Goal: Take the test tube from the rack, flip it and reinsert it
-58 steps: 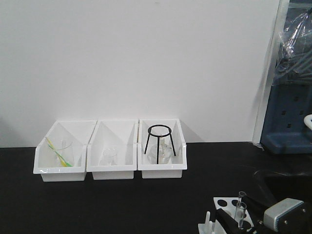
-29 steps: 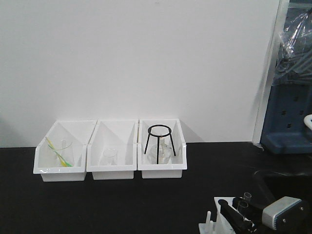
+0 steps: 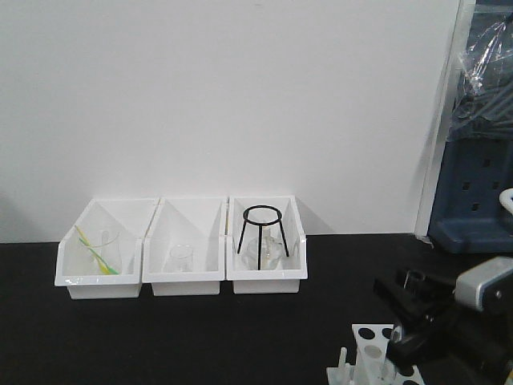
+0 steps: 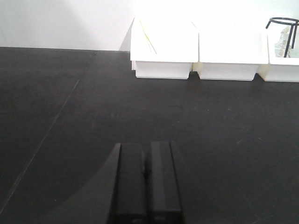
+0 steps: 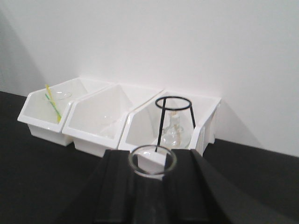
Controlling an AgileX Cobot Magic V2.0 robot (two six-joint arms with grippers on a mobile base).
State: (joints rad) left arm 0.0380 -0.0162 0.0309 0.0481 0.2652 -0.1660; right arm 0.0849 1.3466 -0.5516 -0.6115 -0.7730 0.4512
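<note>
The white rack (image 3: 366,334) with round holes and short pegs sits at the bottom right edge of the front view, partly cut off. My right gripper (image 3: 405,303) hovers just above and right of it, turned level and pointing towards the bins. In the right wrist view it (image 5: 153,164) is shut on a clear glass test tube (image 5: 153,152), which stands upright across the fingers with its open rim up. Faint glass in the front view (image 3: 412,278) may be the tube. My left gripper (image 4: 146,145) is shut and empty, low over the bare black table.
Three white open-front bins (image 3: 183,277) stand in a row at the wall. The left one holds a beaker with a yellow-green stick (image 3: 98,250), the middle one a small beaker (image 3: 180,258), the right one a black tripod stand (image 3: 262,234) and a flask. Blue equipment (image 3: 473,192) stands far right.
My right gripper has lifted the test tube up out of the rack and kept the tube upright.
</note>
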